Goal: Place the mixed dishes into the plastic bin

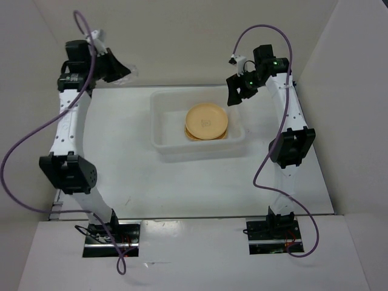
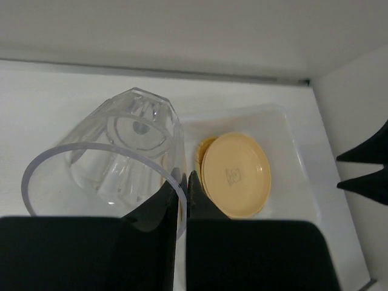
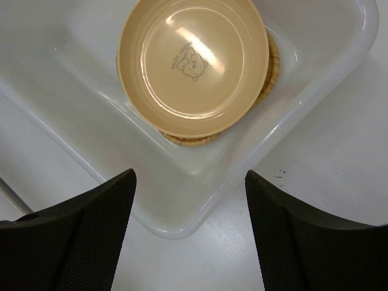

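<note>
The plastic bin (image 1: 159,124) sits mid-table and holds a round tan-yellow plate (image 1: 207,120) stacked on a woven orange-tan plate (image 3: 189,139). My left gripper (image 2: 185,180) is raised at the far left of the table, shut on the rim of a clear cup (image 2: 121,154), one finger inside it and one outside. The cup hangs tilted, its mouth toward the camera. My right gripper (image 3: 191,182) stands open above the bin's corner (image 3: 182,221), with nothing between its fingers. In the top view it hovers at the bin's far right (image 1: 235,91).
White walls enclose the table on the left, back and right. In the left wrist view the bin (image 2: 285,124) with the plate (image 2: 235,174) lies to the right of the cup, and the right gripper's dark fingertips (image 2: 364,170) show at the right edge.
</note>
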